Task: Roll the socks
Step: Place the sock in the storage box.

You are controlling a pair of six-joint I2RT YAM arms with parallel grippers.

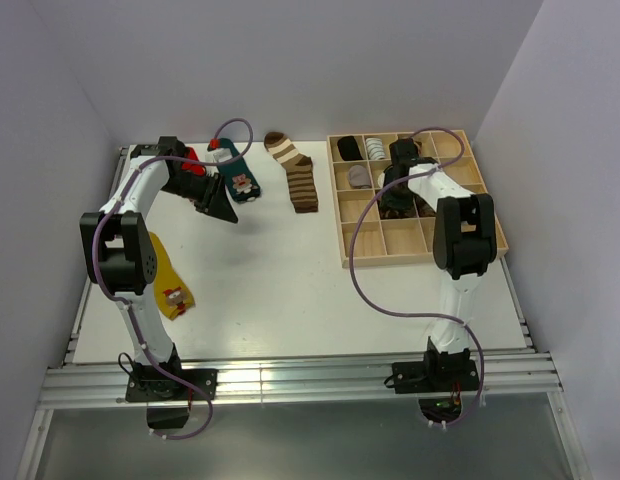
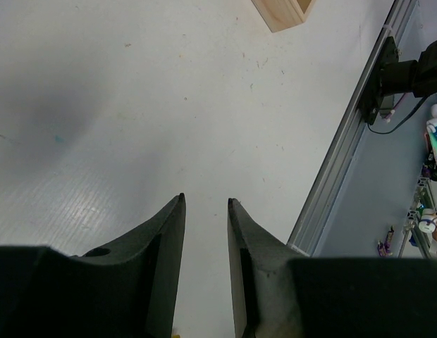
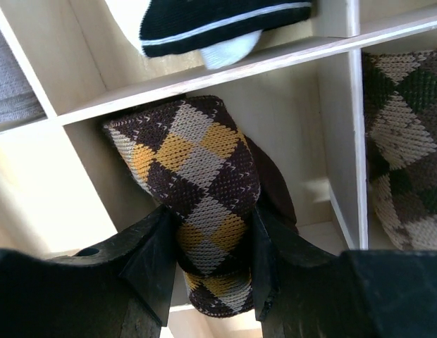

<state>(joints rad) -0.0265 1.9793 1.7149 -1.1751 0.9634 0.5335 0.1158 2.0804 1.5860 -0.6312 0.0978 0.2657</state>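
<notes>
My right gripper (image 3: 211,211) is shut on a rolled brown argyle sock (image 3: 197,162) inside a compartment of the wooden tray (image 1: 365,238); in the top view it sits over the tray's middle (image 1: 395,197). My left gripper (image 2: 204,201) is mostly shut and empty above the bare white table, at the back left (image 1: 216,203). A dark teal sock with a cartoon figure (image 1: 238,176) lies just right of it, and a red sock (image 1: 194,158) is behind it. A brown-and-cream striped sock (image 1: 301,176) lies flat at the back centre. A mustard yellow sock (image 1: 170,283) lies near the left arm.
Other tray compartments hold rolled socks: a black one with a white stripe (image 3: 218,17), a grey one (image 3: 14,91) and another argyle one (image 3: 402,141). The tray's corner (image 2: 282,13) and the table's metal rail (image 2: 345,141) show in the left wrist view.
</notes>
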